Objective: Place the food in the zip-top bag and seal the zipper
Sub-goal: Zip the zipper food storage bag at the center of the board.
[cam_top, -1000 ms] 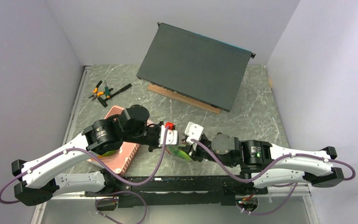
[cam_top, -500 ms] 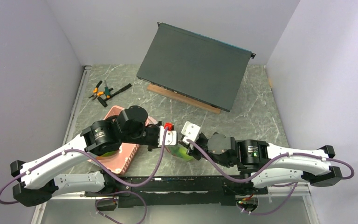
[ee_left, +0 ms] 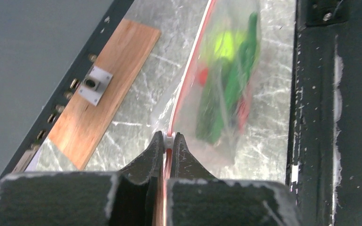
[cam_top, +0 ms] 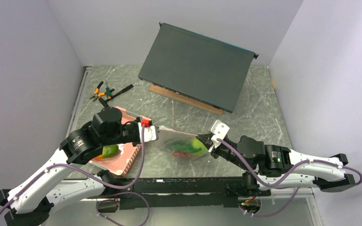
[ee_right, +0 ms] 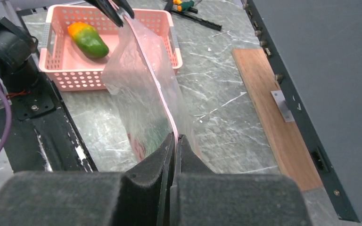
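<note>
Both ends of the zipper (ee_right: pixel 156 87) are pinched tight, left gripper (ee_left: pixel 168 137) left, right gripper (ee_right: pixel 175 137) right; pull it taut, then press along evenly.

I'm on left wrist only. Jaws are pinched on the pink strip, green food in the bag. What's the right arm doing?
Observer: The right gripper is shut on the zipper at the bag's other end. The strip runs straight from there to the left gripper.
Operator: All the food in?
Observer: No. The mango lies in the pink basket, outside the zip-top bag.
Operator: Where's that basket from me?
Observer: In the top view it sits on the table just left of the bag, close beside the left gripper.
</note>
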